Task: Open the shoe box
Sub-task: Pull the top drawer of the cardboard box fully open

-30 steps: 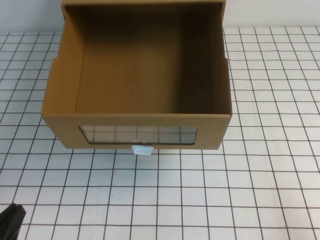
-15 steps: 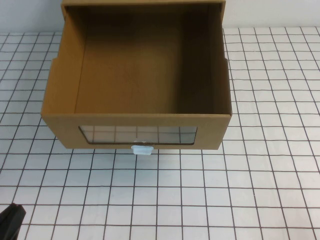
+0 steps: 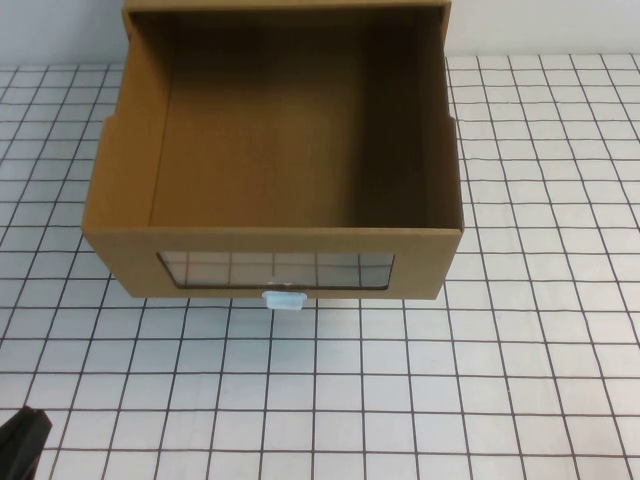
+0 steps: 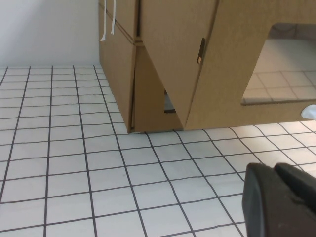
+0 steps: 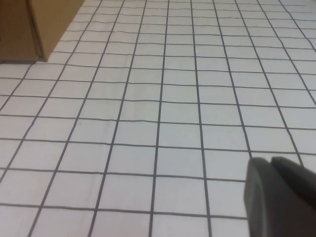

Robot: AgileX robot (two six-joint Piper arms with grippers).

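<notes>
The brown cardboard shoe box [image 3: 120, 190] stands open at the back middle of the table, its bare inside showing from above. Its front panel [image 3: 130, 262] leans out toward me, with a clear window [image 3: 276, 269] and a small white pull tab [image 3: 284, 298] at its lower edge. In the left wrist view the panel [image 4: 217, 74] tilts away from the box body. My left gripper [image 4: 274, 170] is shut and holds nothing, low at the table's near left corner [image 3: 22, 440], well apart from the box. My right gripper [image 5: 270, 165] is shut, holds nothing, and hovers over bare table to the box's right.
The table [image 3: 500, 380] is white with a black grid, and a pale wall rises behind the box. One box corner [image 5: 29, 24] shows in the right wrist view.
</notes>
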